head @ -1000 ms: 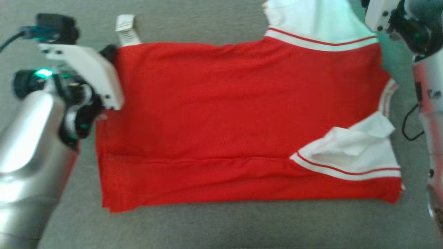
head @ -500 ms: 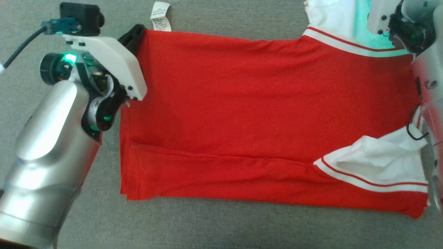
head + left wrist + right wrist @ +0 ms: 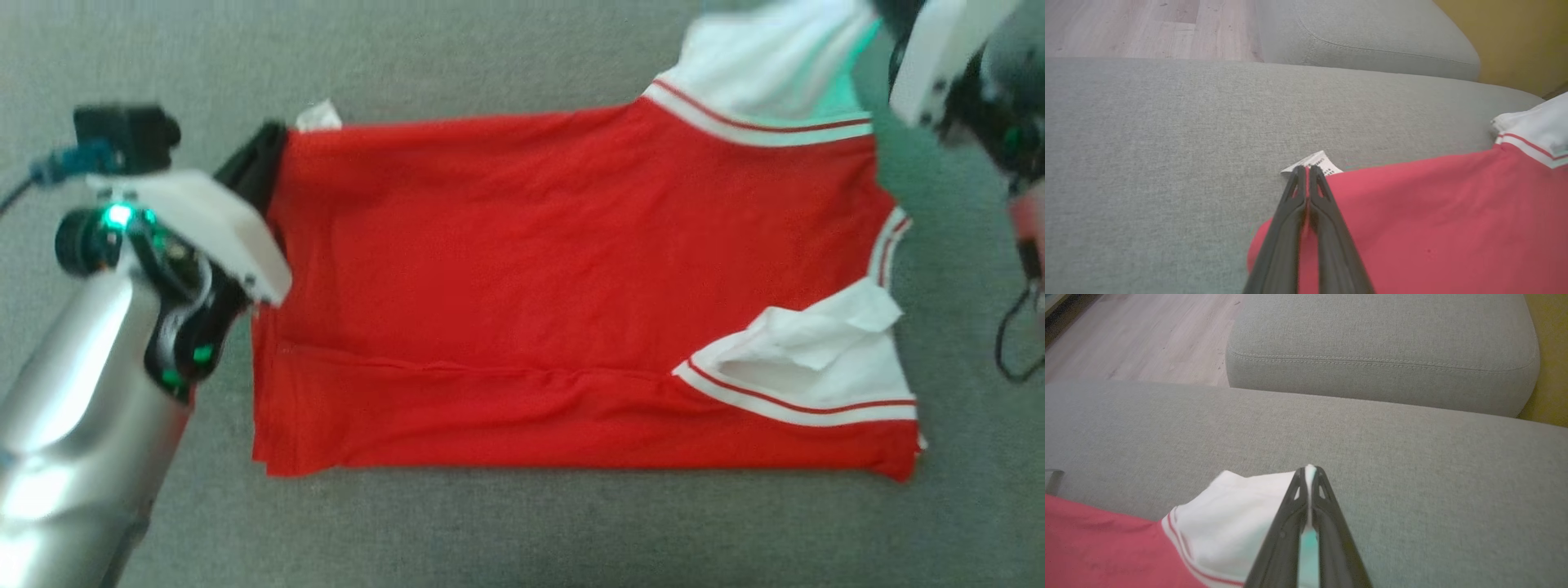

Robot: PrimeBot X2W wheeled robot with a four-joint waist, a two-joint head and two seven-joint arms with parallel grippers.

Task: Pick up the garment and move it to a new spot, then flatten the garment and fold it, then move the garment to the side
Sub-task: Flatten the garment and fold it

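Observation:
The garment (image 3: 563,278) is a red jersey with white, red-striped sleeves, spread on a grey cushion, its near edge folded over. My left gripper (image 3: 260,159) is shut on its far left corner beside a small white label (image 3: 318,117); the left wrist view shows the dark fingers (image 3: 1290,216) pinched on red cloth (image 3: 1433,228) next to that label (image 3: 1314,162). My right gripper (image 3: 1309,470) is shut on the edge of the far white sleeve (image 3: 1237,514), with white cloth showing between the fingers. In the head view that sleeve (image 3: 767,61) rises toward the right wrist at the top right.
The grey cushion (image 3: 506,523) extends around the jersey on all sides. Beyond it stands a second grey cushion (image 3: 1380,343), with wooden floor (image 3: 1126,24) to its left and a yellow wall (image 3: 1515,32) to its right. A black cable (image 3: 1012,343) hangs from the right arm.
The right gripper has closed on the far white sleeve. The head camera has shifted between frames. The label now lies mostly tucked behind the left corner.

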